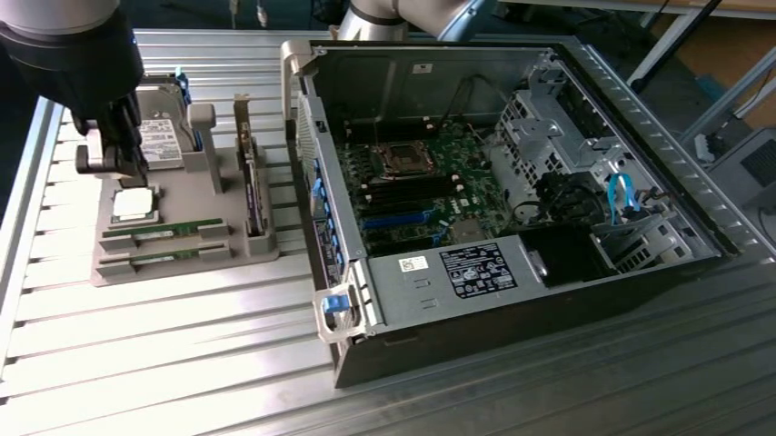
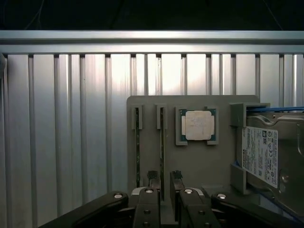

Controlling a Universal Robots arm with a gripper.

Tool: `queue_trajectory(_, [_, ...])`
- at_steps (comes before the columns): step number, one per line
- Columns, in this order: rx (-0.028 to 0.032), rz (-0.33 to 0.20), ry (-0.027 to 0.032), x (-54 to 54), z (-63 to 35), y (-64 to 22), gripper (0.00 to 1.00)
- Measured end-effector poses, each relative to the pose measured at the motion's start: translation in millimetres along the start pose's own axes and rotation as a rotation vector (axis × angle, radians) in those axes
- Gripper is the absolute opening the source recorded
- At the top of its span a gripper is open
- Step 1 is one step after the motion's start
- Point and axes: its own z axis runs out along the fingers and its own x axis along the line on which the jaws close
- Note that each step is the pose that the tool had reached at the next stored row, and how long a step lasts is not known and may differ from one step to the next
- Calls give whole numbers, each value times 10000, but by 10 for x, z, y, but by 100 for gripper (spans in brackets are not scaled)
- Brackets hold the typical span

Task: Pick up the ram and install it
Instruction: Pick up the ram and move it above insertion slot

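Note:
Two ram sticks lie in slots of a grey holder tray (image 1: 182, 272): a near one (image 1: 164, 229) and a far one (image 1: 164, 257). In the wrist view they appear edge-on, as one thin strip (image 2: 162, 142) and another (image 2: 137, 147). My gripper (image 1: 118, 168) hangs above the tray, at the exterior view's left. Its fingers are open. In the wrist view the gripper (image 2: 165, 178) straddles the line of the ram stick nearer the processor, with nothing held. The fingertips (image 2: 153, 176) stand well above the stick.
A square silver processor (image 1: 134, 204) and a hard drive (image 2: 266, 156) share the tray with a dark expansion card (image 1: 251, 191) standing upright. The open computer case (image 1: 510, 300) lies to the exterior view's right, its motherboard (image 1: 406, 186) exposed. Everything rests on a ribbed metal table (image 1: 158, 363).

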Motion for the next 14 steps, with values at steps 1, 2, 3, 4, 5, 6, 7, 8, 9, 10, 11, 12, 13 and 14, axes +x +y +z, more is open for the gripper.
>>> queue_trajectory(1, [0,0,0,17,-1,0,24])
queue_trajectory(2, [0,0,0,34,-1,0,24])
queue_trajectory(3, [1,0,0,50,-1,0,24])
queue_trajectory(4, [1,0,0,63,-1,0,24])
queue_trajectory(5, [1,-1,0,82,-2,-1,24])
queue_trajectory(6, [1,-1,0,109,-2,-1,24])
queue_trajectory(7, [1,0,0,122,-3,-1,24])
queue_trajectory(8, [0,0,0,127,-3,0,24])
queue_trajectory(9, [0,1,0,126,-3,0,24])
queue_trajectory(10, [1,1,0,126,-3,-1,24])
queue_trajectory(11, [1,1,0,126,-3,-1,24])
queue_trajectory(12, [0,0,0,127,-3,-1,24])
queue_trajectory(13, [0,0,0,127,-3,-1,24])
queue_trajectory(14, [0,0,0,127,-3,-1,24])
